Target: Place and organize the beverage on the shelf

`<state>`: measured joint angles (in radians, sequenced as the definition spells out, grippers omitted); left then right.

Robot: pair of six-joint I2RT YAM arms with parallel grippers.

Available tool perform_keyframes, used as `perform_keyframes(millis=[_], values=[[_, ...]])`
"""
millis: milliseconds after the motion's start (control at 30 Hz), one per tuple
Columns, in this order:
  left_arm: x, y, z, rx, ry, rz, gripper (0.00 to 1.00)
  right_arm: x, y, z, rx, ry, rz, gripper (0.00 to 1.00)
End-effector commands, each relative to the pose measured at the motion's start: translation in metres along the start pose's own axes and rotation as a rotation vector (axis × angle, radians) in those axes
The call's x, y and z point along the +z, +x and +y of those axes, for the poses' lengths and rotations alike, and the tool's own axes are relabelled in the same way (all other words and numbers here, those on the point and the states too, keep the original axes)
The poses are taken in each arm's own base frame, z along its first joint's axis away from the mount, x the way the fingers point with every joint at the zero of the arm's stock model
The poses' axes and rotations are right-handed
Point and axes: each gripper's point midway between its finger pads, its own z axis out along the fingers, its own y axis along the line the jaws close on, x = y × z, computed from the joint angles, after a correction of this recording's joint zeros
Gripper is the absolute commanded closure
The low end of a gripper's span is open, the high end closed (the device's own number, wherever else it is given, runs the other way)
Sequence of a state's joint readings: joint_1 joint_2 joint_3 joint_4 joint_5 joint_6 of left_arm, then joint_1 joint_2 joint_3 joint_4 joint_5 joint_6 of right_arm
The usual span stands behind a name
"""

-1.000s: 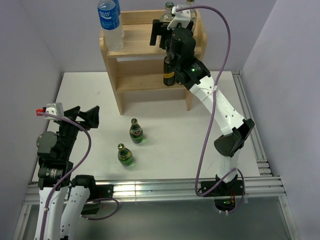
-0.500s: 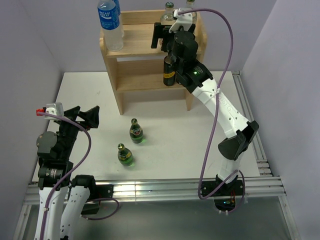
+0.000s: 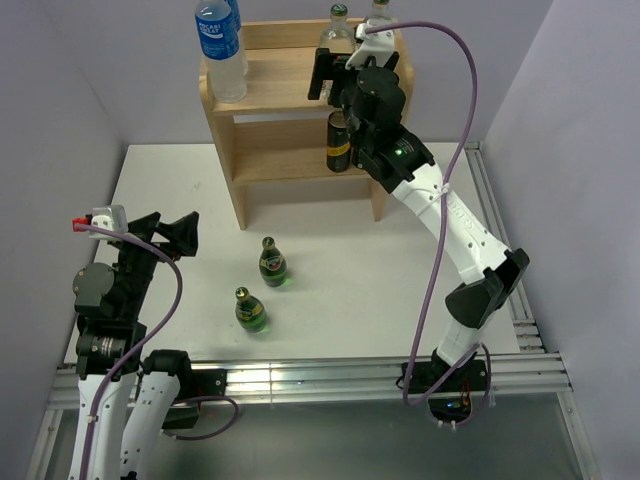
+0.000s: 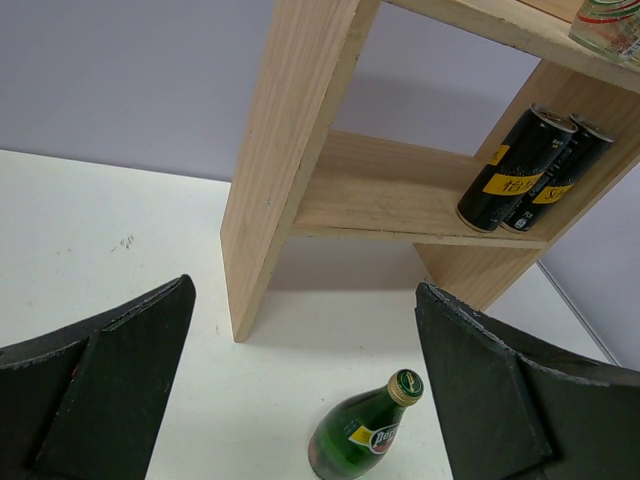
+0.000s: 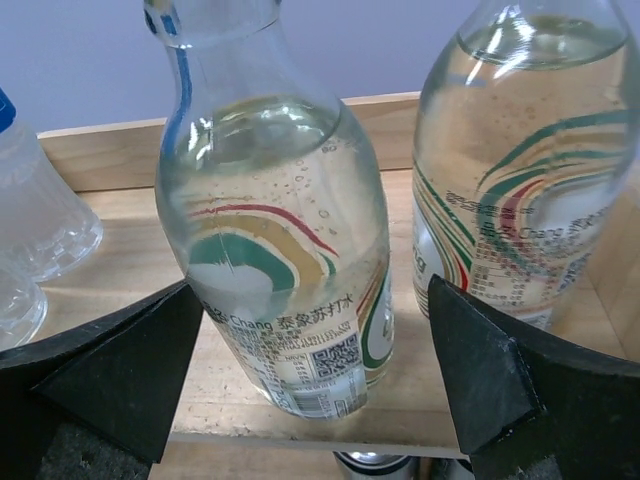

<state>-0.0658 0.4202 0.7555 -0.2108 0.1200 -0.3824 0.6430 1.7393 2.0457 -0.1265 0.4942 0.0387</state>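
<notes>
The wooden shelf [image 3: 270,95] stands at the back of the table. Two clear glass bottles [image 3: 337,25] [image 3: 380,12] stand on its top tier. My right gripper [image 3: 335,72] is open just in front of them; in the right wrist view the left bottle [image 5: 275,260] stands between my spread fingers [image 5: 120,370], the other bottle [image 5: 520,170] to its right. Two dark cans [image 3: 339,142] [image 4: 515,170] sit on the lower tier. Two green bottles [image 3: 272,264] [image 3: 251,312] stand on the table. My left gripper [image 3: 165,235] hangs open near them, with one green bottle [image 4: 365,435] below its fingers.
A taller plastic water bottle [image 3: 220,45] with a blue label stands at the left end of the shelf's top tier, and its base [image 5: 30,220] shows left of my right gripper. Grey walls close in both sides. A metal rail [image 3: 500,240] runs along the table's right edge.
My right gripper has stayed open and drawn back slightly to the right, so the left clear bottle now shows standing free on the top tier. The left arm has not moved.
</notes>
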Motion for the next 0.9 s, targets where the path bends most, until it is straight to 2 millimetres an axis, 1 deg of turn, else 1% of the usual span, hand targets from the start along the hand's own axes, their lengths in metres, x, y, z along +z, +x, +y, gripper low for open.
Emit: perform_keyframes(millis=[0,167,300,400,433,700,833,867], values=[[-0.003,-0.008,-0.005,0.014,0.024,-0.031,0.01,-0.017,-0.040,-0.014,0.055,0.035,-0.087,0.00],[-0.002,-0.007,-0.004,0.013,0.022,-0.029,0.01,-0.023,-0.038,-0.015,0.065,0.035,-0.084,0.00],[-0.003,-0.009,-0.005,0.014,0.022,-0.034,0.01,-0.034,-0.035,-0.015,0.072,0.022,-0.089,0.00],[-0.003,-0.008,-0.004,0.014,0.022,-0.032,0.01,-0.040,-0.036,-0.015,0.073,0.022,-0.096,0.00],[-0.003,-0.008,-0.004,0.014,0.020,-0.033,0.01,-0.042,-0.035,-0.013,0.073,0.016,-0.093,0.00],[-0.003,-0.008,-0.004,0.014,0.020,-0.031,0.01,-0.045,-0.028,-0.013,0.073,0.016,-0.080,0.00],[-0.002,-0.007,-0.004,0.013,0.022,-0.029,0.01,-0.047,-0.020,-0.013,0.070,0.017,-0.065,0.01],[-0.002,-0.008,-0.004,0.013,0.022,-0.029,0.01,-0.048,-0.015,-0.012,0.066,0.015,-0.055,0.02]])
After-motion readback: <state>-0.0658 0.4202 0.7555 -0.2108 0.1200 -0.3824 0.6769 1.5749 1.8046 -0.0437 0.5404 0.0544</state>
